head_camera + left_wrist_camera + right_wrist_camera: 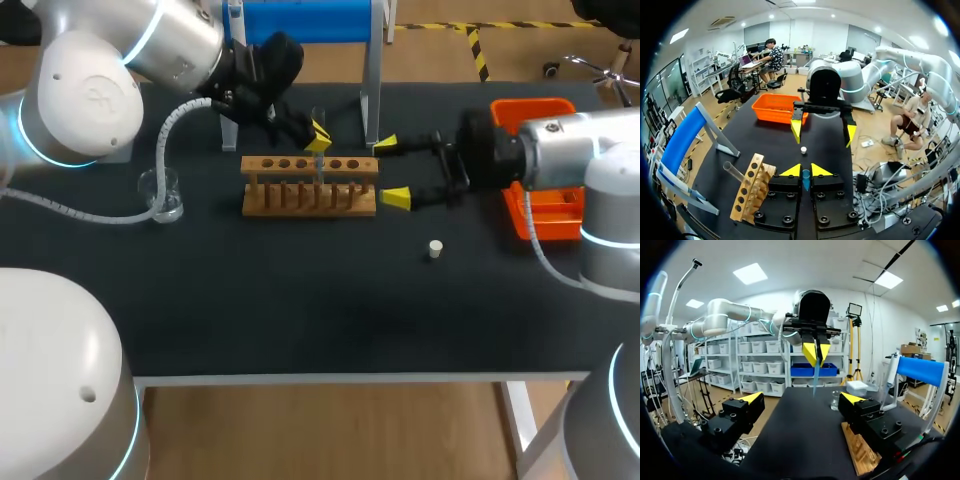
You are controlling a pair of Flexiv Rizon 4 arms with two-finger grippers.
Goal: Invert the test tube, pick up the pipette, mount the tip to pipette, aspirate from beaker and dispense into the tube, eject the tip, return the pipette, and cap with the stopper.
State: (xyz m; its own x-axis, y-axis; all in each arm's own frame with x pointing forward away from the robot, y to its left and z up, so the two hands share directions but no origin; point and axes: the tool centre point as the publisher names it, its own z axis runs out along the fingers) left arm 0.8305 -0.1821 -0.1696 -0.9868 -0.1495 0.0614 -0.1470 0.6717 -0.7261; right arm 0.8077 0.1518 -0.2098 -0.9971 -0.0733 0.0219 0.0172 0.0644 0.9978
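Pipette tip (815, 377), slim and bluish, hangs upright in the air over the middle of the wooden rack (310, 198). The left tool (318, 138) has its yellow tips pressed together on the pipette tip's upper end. On the black counter (300, 300), a clear beaker (163, 195) stands at the rack's 9 o'clock, well apart from it. In the left wrist view a clear tube (734, 172) sticks up out of the rack's top, beside the left tool and not touching it. At the rack's 3 o'clock, just off its end, the right tool (390, 172) points toward the rack. Its fingers are spread wide with nothing between them. A small white stopper (434, 248) sits on the counter at the rack's 4 o'clock. An orange bin (530, 108) lies at the far 3 o'clock, behind the right arm.
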